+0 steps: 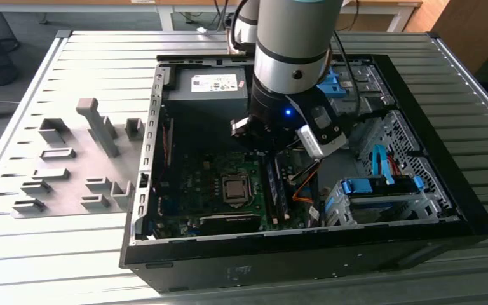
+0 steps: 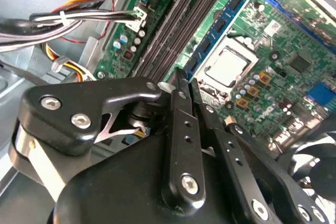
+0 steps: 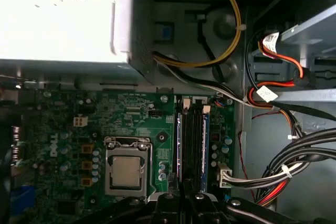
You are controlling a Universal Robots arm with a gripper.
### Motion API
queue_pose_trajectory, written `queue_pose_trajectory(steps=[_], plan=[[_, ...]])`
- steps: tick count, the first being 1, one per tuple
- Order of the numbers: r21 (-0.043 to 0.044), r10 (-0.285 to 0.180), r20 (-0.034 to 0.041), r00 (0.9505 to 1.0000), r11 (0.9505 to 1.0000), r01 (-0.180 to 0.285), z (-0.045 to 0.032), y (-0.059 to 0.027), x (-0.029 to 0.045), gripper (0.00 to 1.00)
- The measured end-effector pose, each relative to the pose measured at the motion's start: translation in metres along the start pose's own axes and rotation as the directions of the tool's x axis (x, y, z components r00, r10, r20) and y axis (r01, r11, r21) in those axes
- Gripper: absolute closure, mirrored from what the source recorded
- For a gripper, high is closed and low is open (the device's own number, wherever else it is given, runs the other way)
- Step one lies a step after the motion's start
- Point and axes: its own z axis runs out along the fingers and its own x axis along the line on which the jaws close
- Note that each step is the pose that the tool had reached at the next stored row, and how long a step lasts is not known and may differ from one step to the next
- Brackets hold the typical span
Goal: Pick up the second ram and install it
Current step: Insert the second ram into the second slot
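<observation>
A long green-blue ram with black chips is held in my gripper beside the processor socket. It runs along the dark memory slots on the motherboard. In the exterior view the same strip, the ram, shows just below the arm's wrist. Whether this stick is the second one I cannot tell. My gripper hovers right above the near end of these slots. Its two black fingers are closed on the ram stick. The gripper sits directly over the slot ends.
The open black computer case lies flat on a ribbed metal table. Bundled power cables run beside the slots. Blue drive brackets fill the exterior view's right. A grey plate with holder blocks sits to the case's left.
</observation>
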Motion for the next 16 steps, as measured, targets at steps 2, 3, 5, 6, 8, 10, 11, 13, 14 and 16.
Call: queue_pose_trajectory(steps=[2,3,5,6,8,10,11,13,14,16], plan=[[0.0001,0.001,-0.0001,1.0000,1.0000,-0.001,0.0036,-0.0002,-0.0015,0.86],[0.0002,0.003,-0.0001,1.0000,1.0000,-0.003,0.0054,-0.0003,-0.0015,0.86],[0.0002,0.007,0.0000,1.0000,1.0000,-0.007,0.0090,-0.0003,-0.0017,0.86],[0.0003,0.010,0.0000,0.9999,0.9999,-0.010,0.0108,-0.0003,-0.0017,0.86],[0.0004,0.015,0.0000,0.9999,0.9999,-0.015,0.0142,-0.0004,-0.0018,0.86],[0.0002,0.015,0.0000,0.9999,0.9999,-0.015,0.0165,-0.0004,-0.0018,0.86],[0.0003,0.015,0.0000,0.9999,0.9999,-0.015,0.0166,-0.0004,-0.0018,0.86],[0.0004,0.015,0.0000,0.9999,0.9999,-0.015,0.0166,-0.0004,-0.0018,0.86],[0.0002,0.015,0.0000,0.9999,0.9999,-0.015,0.0168,-0.0004,-0.0018,0.86],[0.0002,0.015,0.0000,0.9999,0.9999,-0.015,0.0169,-0.0004,-0.0018,0.86]])
